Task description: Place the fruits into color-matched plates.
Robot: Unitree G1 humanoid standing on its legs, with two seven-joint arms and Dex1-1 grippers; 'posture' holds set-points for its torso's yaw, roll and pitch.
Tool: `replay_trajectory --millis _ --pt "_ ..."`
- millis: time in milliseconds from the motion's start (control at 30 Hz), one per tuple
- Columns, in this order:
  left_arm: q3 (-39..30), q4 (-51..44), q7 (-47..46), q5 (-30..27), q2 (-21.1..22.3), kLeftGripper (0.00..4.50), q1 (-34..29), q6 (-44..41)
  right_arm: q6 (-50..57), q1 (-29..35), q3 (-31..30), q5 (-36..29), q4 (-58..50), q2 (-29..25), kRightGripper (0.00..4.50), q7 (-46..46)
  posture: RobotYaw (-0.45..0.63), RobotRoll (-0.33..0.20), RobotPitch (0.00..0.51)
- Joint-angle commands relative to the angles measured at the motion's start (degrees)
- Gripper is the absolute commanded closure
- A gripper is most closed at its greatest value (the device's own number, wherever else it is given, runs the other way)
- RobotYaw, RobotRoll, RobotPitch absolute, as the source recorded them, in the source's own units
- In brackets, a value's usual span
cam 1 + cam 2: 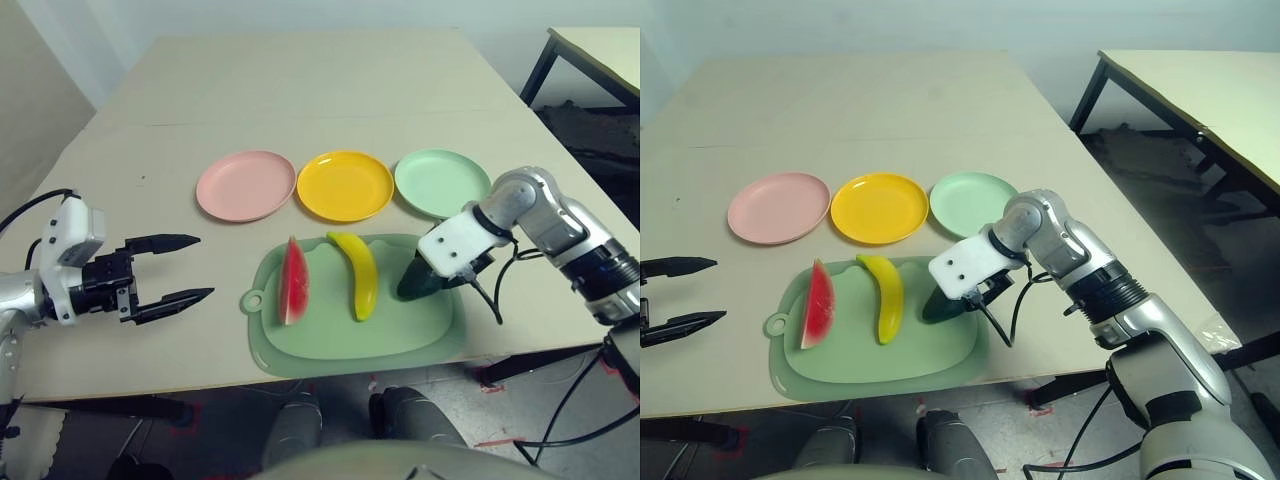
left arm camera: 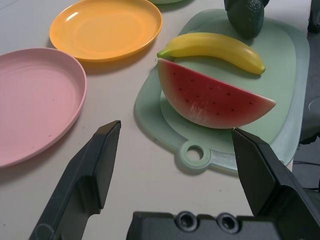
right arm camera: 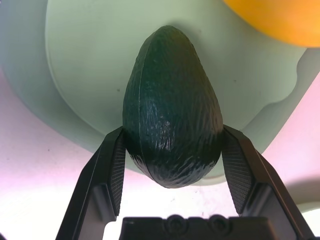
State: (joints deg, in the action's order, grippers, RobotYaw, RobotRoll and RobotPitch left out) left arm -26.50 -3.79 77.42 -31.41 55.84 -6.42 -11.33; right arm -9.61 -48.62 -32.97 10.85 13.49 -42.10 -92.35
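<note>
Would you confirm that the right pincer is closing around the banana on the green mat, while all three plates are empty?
Not quite: the right pincer is closing around the avocado, not the banana, as the right wrist view shows. The rest holds: it lies on the green mat, and all three plates are empty.

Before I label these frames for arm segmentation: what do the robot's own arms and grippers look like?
Both forearms are silver metal with black joint bands. The right gripper has a white housing, two black wedge-shaped fingers with ribbed pads, and black cables looping at the wrist. The left gripper has a white and black housing and matching pointed black fingers.
</note>
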Motion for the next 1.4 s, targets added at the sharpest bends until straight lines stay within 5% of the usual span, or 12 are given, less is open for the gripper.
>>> replay_trajectory --millis 33,267,500,967,1100,1400 --pt "0.7 0.5 -1.0 1.1 0.9 0.00 0.6 -0.6 2.2 -7.2 2.0 -0.2 6.5 2.3 1.47 0.4 0.01 0.000 0.098" --pt "0.0 -1.0 -8.3 -3.1 -0.7 0.00 5.0 -9.6 -3.0 -27.4 2.5 7.3 37.6 9.4 1.47 14.7 0.00 0.000 0.094" --pt "-0.2 -1.6 -14.6 -3.9 -0.7 0.00 7.9 -16.2 -3.2 -32.2 1.6 14.6 54.7 14.0 1.47 26.7 0.01 0.000 0.091" --pt "1.0 -3.9 -12.8 -1.8 0.8 0.00 5.2 -16.3 0.2 -31.9 0.5 22.2 59.9 16.0 1.47 30.7 0.02 0.000 0.092" --pt "1.6 -4.0 -11.8 -1.1 0.8 0.00 4.9 -15.3 -0.2 -31.8 0.9 22.2 59.9 16.0 0.06 30.3 0.02 0.000 0.093" --pt "1.5 -3.4 -9.2 -0.5 1.1 0.00 4.9 -12.4 -3.9 -31.7 0.8 22.3 59.0 15.4 0.02 28.5 0.02 0.000 0.091"
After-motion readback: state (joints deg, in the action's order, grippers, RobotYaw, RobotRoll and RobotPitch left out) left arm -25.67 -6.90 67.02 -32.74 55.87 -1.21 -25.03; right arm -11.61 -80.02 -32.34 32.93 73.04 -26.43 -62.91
